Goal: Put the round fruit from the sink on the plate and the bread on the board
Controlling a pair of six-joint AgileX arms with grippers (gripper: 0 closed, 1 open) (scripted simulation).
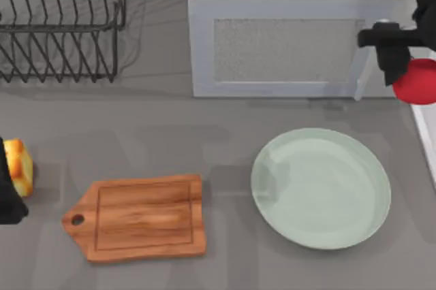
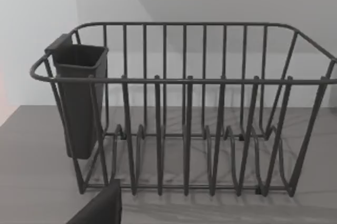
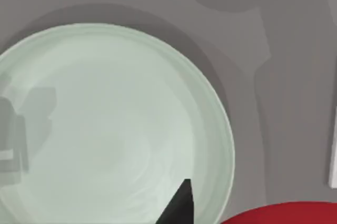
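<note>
fruit: the red round fruit (image 1: 417, 82) is at the far right edge of the top view, raised, just beside and right of the grey cabinet; its red curve also shows in the right wrist view (image 3: 284, 214)
right gripper: the right gripper (image 1: 398, 65) is pinching the fruit, its dark fingers against the fruit's left side
plate: the pale green plate (image 1: 272, 188) lies bare on the table, below and left of the fruit, apart from it; seen from above in the right wrist view (image 3: 105, 129)
bread: the yellow bread (image 1: 19, 166) is at the far left edge, left of and apart from the board
left gripper: the left gripper (image 1: 8, 191) is clear of the bread; cannot tell how its fingers stand
board: the wooden board (image 1: 139, 216) lies bare, left of the plate
rack: the wire dish rack (image 1: 61, 21) stands at top left; the left wrist view faces it (image 2: 184, 113)
</note>
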